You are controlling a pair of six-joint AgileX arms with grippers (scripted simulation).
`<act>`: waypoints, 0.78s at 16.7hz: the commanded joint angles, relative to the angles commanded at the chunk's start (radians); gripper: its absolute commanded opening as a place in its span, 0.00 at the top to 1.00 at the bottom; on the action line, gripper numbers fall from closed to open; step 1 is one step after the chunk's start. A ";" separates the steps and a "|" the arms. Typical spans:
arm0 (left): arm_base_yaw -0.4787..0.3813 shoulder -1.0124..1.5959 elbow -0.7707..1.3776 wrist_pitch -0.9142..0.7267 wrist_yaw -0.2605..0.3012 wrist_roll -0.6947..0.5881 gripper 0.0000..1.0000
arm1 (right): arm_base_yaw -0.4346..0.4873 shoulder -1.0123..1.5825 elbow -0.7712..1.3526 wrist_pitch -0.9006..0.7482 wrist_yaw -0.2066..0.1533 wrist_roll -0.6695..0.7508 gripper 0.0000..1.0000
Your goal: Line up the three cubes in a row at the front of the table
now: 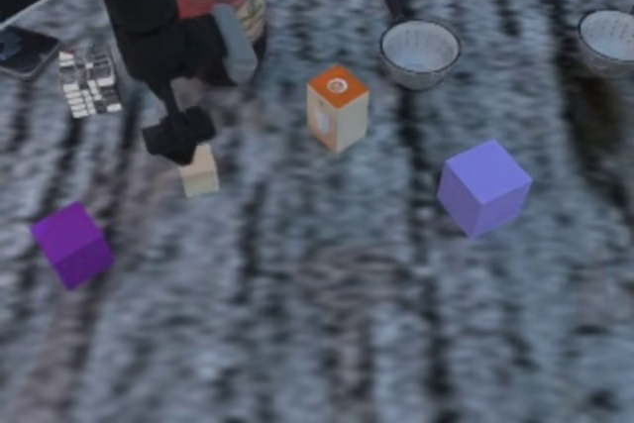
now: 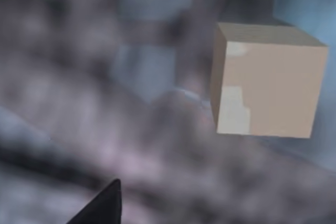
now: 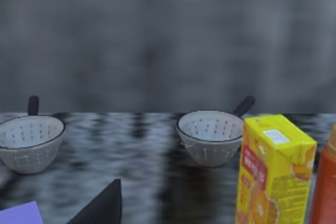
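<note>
**Left arm over the cream cube; row not yet formed**

The table (image 1: pixel 327 324) carries all three cubes, scattered and well apart, none lined up along the front edge, so by my reading the task is at its start.

The blue cube (image 1: pixel 483 186), the largest, sits right of centre, turned at an angle. Only a corner of it shows in the right wrist view. The purple cube (image 1: pixel 71 243) lies near the left edge, the closest of the three to the front. The cream cube (image 1: pixel 200 173), the smallest, sits left of centre, just behind the purple one's line.

The left arm reaches out from the back left corner, and the left gripper (image 1: pixel 179 136) hangs directly over the cream cube's rear edge, covering part of it from above. That placement suggests this cube is meant to be picked first. In the left wrist view the cube (image 2: pixel 268 80) sits off to one side, and only one dark fingertip (image 2: pixel 102 205) shows; it is not touching the cube. Whether the jaws are spread or closed I cannot tell.

The right arm is out of the top view. Its wrist view shows one fingertip (image 3: pixel 102 208), two colanders (image 3: pixel 210 135) and a juice carton (image 3: pixel 273 174); its jaw state is also unclear.

A cream box (image 1: pixel 338 107) with an orange top stands mid-table, not part of the row.
</note>
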 joint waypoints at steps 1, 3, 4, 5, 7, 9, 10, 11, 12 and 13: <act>-0.003 0.027 0.026 -0.013 -0.001 0.011 0.00 | 0.000 0.000 0.000 0.000 0.000 0.000 0.00; -0.006 0.050 0.049 -0.024 -0.003 0.020 0.00 | 0.000 0.000 0.000 0.000 0.000 0.000 0.00; -0.006 0.050 0.049 -0.024 -0.003 0.020 0.00 | 0.000 0.000 0.000 0.000 0.000 0.000 0.00; -0.006 0.050 0.049 -0.024 -0.003 0.020 0.00 | 0.000 0.000 0.000 0.000 0.000 0.000 0.00; 0.000 0.049 0.046 -0.022 -0.002 0.019 0.00 | 0.000 0.000 0.000 0.000 0.000 0.000 0.00; -0.003 0.053 0.031 -0.005 -0.002 0.020 0.00 | 0.000 0.000 0.000 0.000 0.000 0.000 0.00; -0.004 0.059 0.011 0.019 -0.003 0.021 0.00 | 0.000 0.000 0.000 0.000 0.000 0.000 0.00; -0.004 0.069 -0.013 0.053 -0.002 0.021 0.00 | 0.000 0.000 0.000 0.000 0.000 0.000 0.00; -0.004 0.081 -0.041 0.097 -0.002 0.021 0.00 | 0.000 0.000 0.000 0.000 0.000 0.000 0.00; -0.004 0.094 -0.070 0.146 -0.002 0.021 0.00 | 0.000 0.000 0.000 0.000 0.000 0.000 0.00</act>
